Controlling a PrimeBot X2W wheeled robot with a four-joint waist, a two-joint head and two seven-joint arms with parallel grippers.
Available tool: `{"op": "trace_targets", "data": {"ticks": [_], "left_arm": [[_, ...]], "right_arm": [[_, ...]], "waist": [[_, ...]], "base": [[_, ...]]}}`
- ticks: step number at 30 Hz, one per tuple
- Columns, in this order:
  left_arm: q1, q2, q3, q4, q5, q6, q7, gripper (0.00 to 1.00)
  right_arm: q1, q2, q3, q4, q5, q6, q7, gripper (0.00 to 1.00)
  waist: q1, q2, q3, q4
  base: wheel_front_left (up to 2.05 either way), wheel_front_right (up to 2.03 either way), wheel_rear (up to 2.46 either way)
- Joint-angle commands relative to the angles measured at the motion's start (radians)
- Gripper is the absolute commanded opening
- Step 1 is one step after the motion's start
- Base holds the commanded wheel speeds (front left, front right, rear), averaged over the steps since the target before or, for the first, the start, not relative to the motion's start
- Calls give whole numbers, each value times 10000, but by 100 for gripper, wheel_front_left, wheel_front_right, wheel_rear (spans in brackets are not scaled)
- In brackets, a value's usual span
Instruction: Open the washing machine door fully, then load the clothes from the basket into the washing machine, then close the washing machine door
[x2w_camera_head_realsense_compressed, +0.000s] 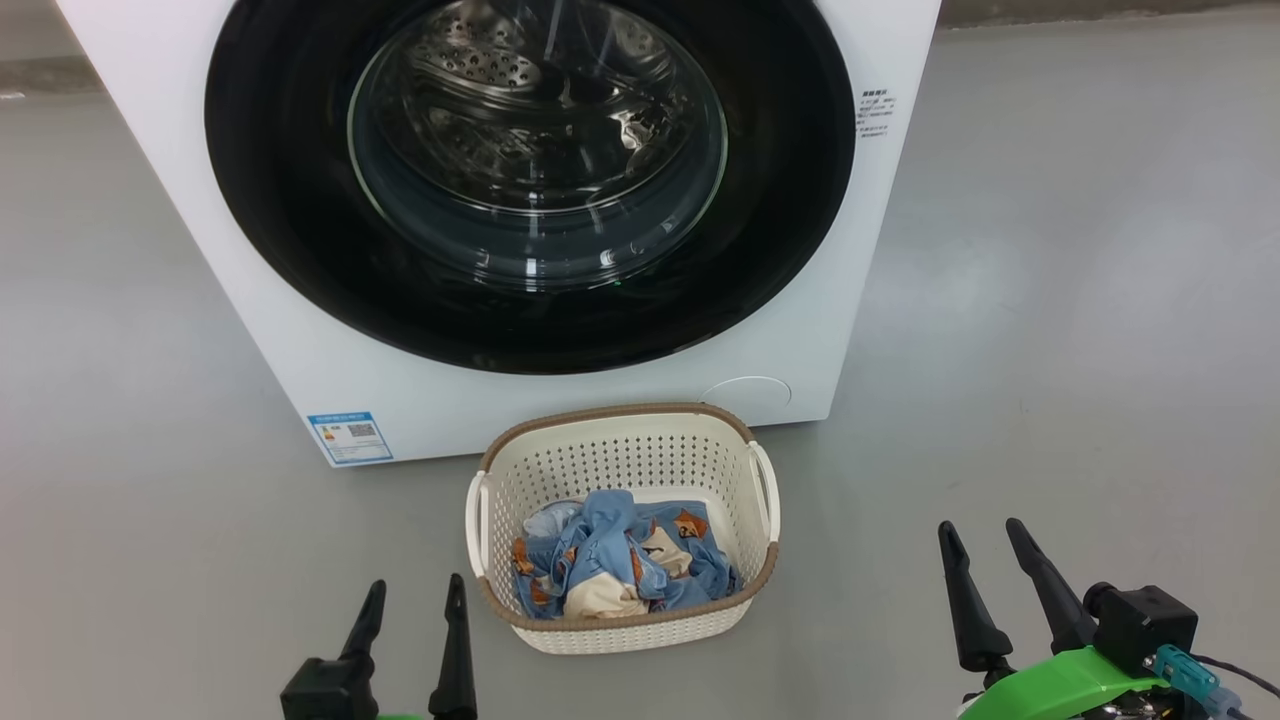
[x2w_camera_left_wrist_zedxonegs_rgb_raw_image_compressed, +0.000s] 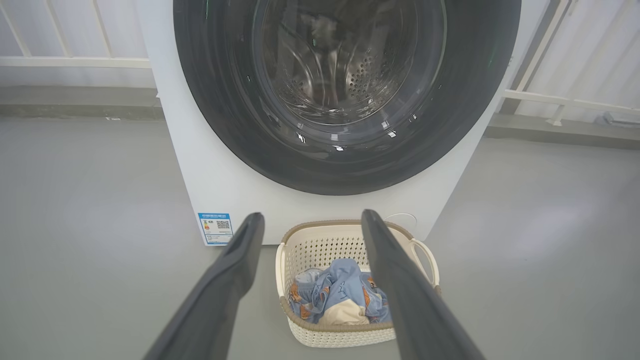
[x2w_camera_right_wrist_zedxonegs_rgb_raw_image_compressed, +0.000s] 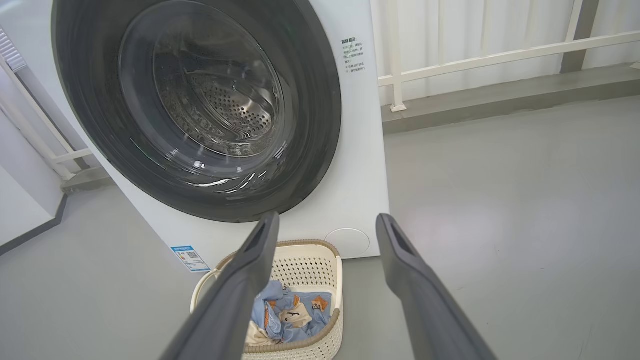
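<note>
Door closed, basket full, both grippers empty.
The washing machine door (x2w_camera_head_realsense_compressed: 280, 200) sat shut; the clothes (x2w_camera_head_realsense_compressed: 610, 560) lay in the basket (x2w_camera_head_realsense_compressed: 620, 460) just before the washing machine (x2w_camera_head_realsense_compressed: 300, 380). The left gripper (x2w_camera_head_realsense_compressed: 415, 585) and right gripper (x2w_camera_head_realsense_compressed: 980, 525) hung spread wide.

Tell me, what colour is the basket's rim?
Brown, woven-look, on the cream basket; the head view shows it best.
</note>
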Motion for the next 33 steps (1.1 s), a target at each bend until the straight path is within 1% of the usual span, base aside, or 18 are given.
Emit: {"op": "trace_targets", "data": {"ticks": [1,14,22,28,33], "left_arm": [[-434,87,313,-246,-22,-29,-65,100],[-398,87,315,-167,-105,-67,-65,100],[-390,87,267,-182,-411,-290,-65,100],[-394,87,274,-251,-507,-338,-65,100],[-408,87,308,-283,-549,-346,-65,100]], "right_arm": [[-382,-81,234,-258,65,100,-122,100],[-445,-81,259,-152,100,100,-122,100],[-427,-81,276,-155,30,100,-122,100],[-429,-81,246,-174,24,100,-115,100],[-454,-81,243,-151,48,100,-106,100]], "waist": [[0,0,15,8],[0,0,24,34],[0,0,10,81],[0,0,61,132],[0,0,94,128]], "base": [[0,0,0],[0,0,0],[3,3,-7],[44,44,-89],[90,89,-179]]}}
